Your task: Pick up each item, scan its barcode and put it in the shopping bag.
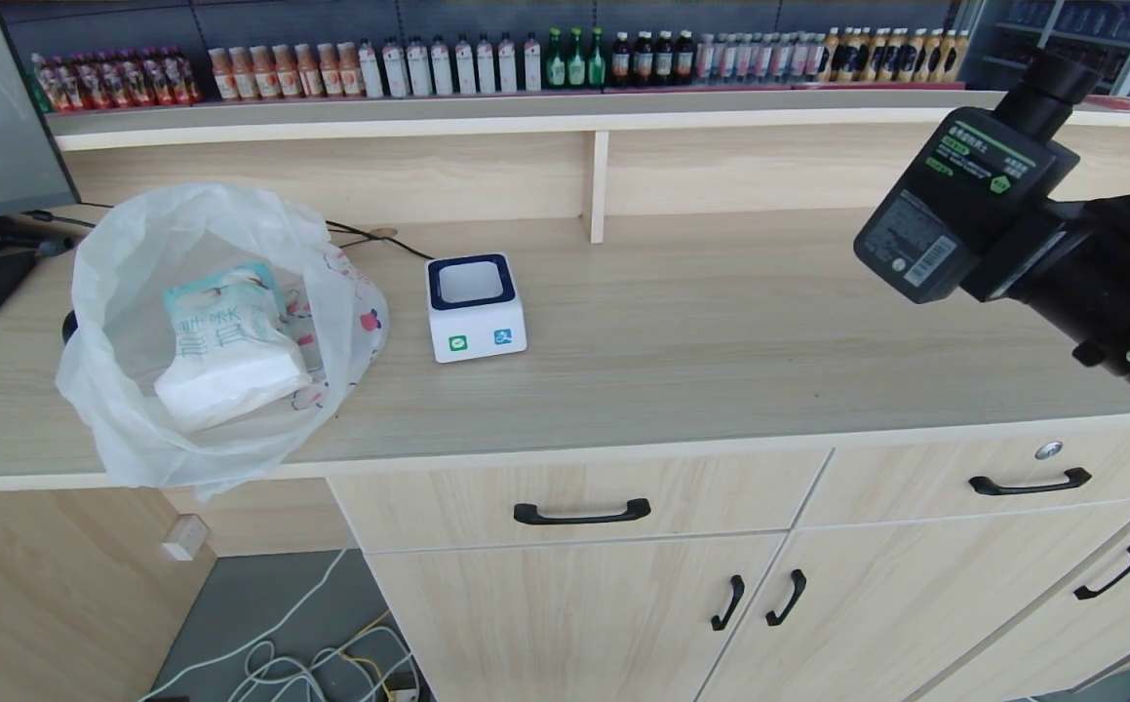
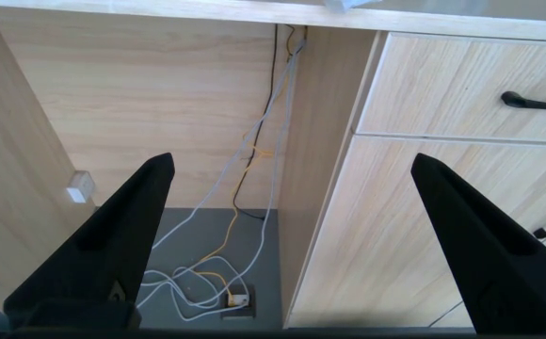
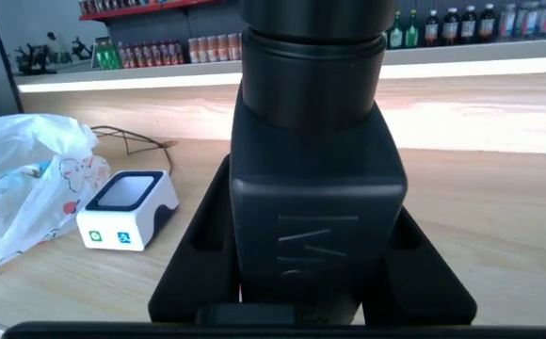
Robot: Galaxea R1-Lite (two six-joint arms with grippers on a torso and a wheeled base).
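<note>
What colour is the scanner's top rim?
Dark blue, on the white scanner; clearest in the head view.

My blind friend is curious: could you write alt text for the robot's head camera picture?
The right gripper holds a black square bottle with a barcode label above the right end of the pale wooden counter. Further left stand a white cube scanner and an open white plastic shopping bag holding a white packet.

Bottle row [image 1: 565,60] on back shelf [image 1: 526,103]; cables [image 1: 303,665] on floor [image 1: 251,597].
</note>
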